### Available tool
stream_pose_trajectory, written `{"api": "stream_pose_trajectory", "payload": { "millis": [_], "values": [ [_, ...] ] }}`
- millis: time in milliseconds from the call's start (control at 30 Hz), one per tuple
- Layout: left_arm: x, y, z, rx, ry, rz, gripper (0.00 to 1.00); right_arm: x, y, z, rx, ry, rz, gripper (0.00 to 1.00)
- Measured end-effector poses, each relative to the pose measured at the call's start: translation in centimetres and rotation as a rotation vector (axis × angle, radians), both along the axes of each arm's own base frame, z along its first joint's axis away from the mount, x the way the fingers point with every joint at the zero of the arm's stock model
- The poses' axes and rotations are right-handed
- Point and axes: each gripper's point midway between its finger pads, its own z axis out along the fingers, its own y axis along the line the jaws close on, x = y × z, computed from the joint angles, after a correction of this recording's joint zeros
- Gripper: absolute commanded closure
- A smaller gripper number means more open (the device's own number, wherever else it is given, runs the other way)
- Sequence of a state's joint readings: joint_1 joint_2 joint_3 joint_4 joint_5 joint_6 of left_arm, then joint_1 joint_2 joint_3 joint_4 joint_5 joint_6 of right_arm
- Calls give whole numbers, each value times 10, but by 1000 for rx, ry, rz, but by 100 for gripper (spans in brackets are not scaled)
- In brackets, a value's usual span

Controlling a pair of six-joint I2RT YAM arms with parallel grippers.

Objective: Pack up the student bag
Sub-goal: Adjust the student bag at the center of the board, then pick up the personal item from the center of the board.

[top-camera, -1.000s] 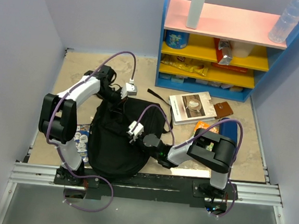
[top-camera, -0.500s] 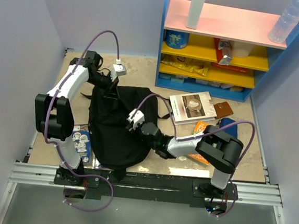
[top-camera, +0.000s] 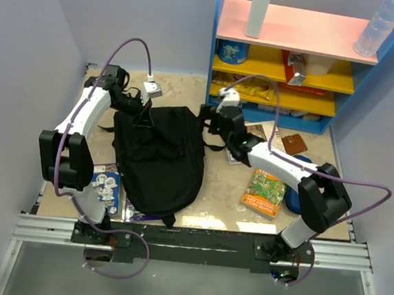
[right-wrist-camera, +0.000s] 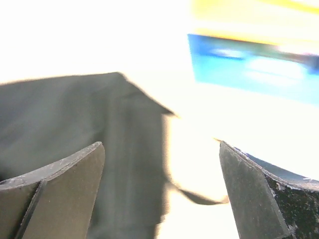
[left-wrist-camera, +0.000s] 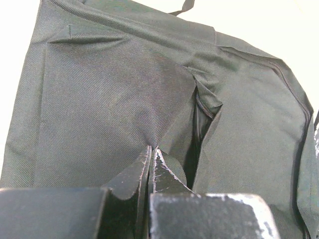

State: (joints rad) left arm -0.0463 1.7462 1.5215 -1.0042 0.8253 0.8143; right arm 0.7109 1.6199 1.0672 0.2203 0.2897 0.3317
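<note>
Currently, left gripper (left-wrist-camera: 151, 149) clamped on backpack (top-camera: 160, 159) fabric; right gripper (right-wrist-camera: 159, 149) wide open and empty.
Left jaws are pressed together on a raised fold near the top edge of the black backpack, which lies flat on the table (top-camera: 181, 91) between both arms. Right gripper hovers just beside the backpack's upper right corner, near the shelf (top-camera: 297, 32). A picture book (top-camera: 263, 191) lies right of the backpack.
</note>
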Motion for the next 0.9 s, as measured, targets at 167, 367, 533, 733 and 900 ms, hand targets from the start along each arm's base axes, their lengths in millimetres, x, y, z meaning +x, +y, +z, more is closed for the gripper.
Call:
{"api": "stream_pose_trajectory", "payload": {
  "millis": [167,367,533,733,900],
  "values": [
    [-2,0,1,-1,-17,0,100,36,-132,-10,115,132,-378,1],
    [-3,0,-3,-2,-22,0,100,20,-283,-34,170,240,-842,2],
    [-5,-1,-7,-6,-19,-2,100,5,-328,-58,157,310,-1019,1],
    [-7,-1,-11,-8,-19,-12,100,8,-350,-67,111,316,-1110,1],
    [-7,-1,-12,-11,-22,-18,100,17,-378,-92,67,376,-1171,1]
  ]
}}
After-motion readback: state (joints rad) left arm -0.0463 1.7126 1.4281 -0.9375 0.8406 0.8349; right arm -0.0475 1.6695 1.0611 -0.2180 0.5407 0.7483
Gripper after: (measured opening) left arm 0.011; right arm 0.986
